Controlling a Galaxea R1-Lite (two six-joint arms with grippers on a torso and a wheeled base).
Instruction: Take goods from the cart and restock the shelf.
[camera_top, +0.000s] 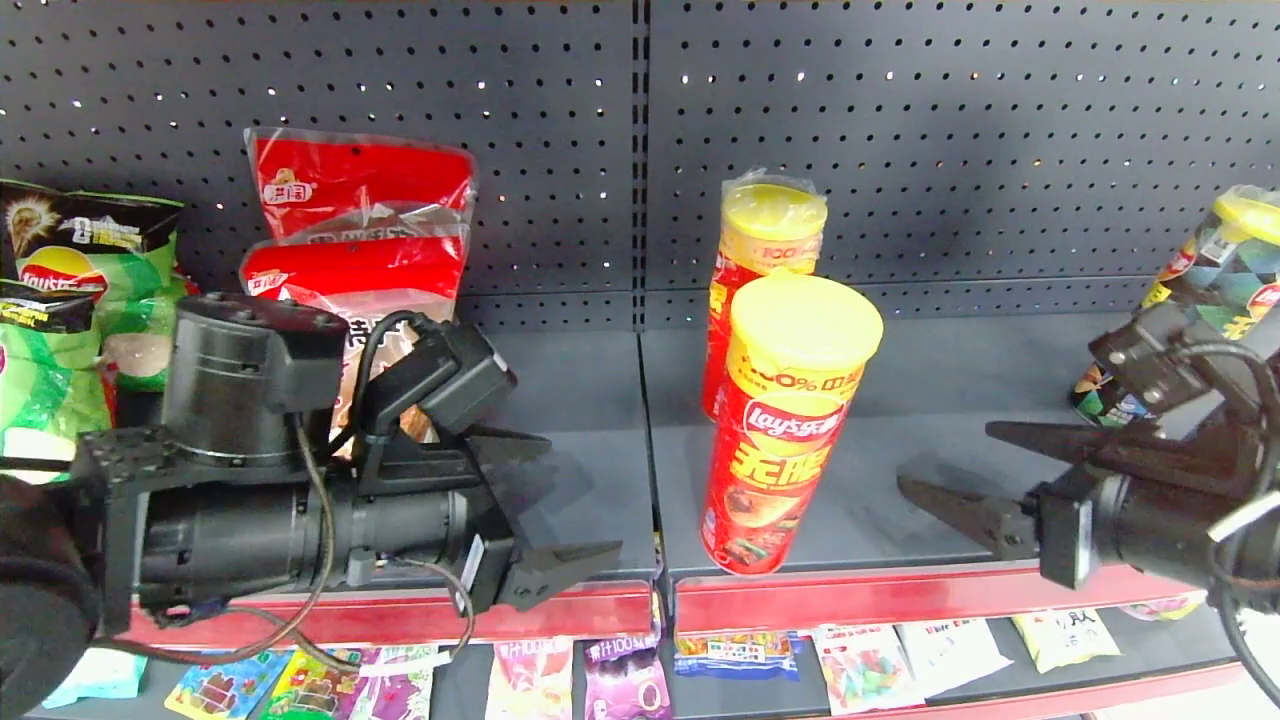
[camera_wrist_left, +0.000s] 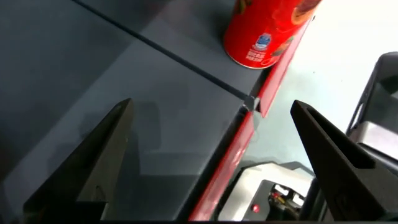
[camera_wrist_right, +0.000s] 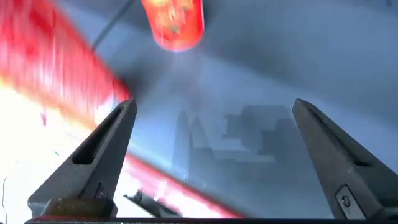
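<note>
Chip canister (camera_top: 785, 430) stands upright at the shelf (camera_top: 590, 400) front edge, ahead of a second canister (camera_top: 765, 225), label out so probably stocked; left gripper (camera_top: 580, 495) and right gripper (camera_top: 945, 457) flank it, jaws apart, empty.

Head camera faces the shelf (camera_top: 590, 400) from close up. Wrist cameras at left and right look inward, sharing the can (camera_top: 790, 430) at the near edge.

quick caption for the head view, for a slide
The left gripper and right gripper, both open, flank a red chip can on the shelf, a second can behind it.
</note>
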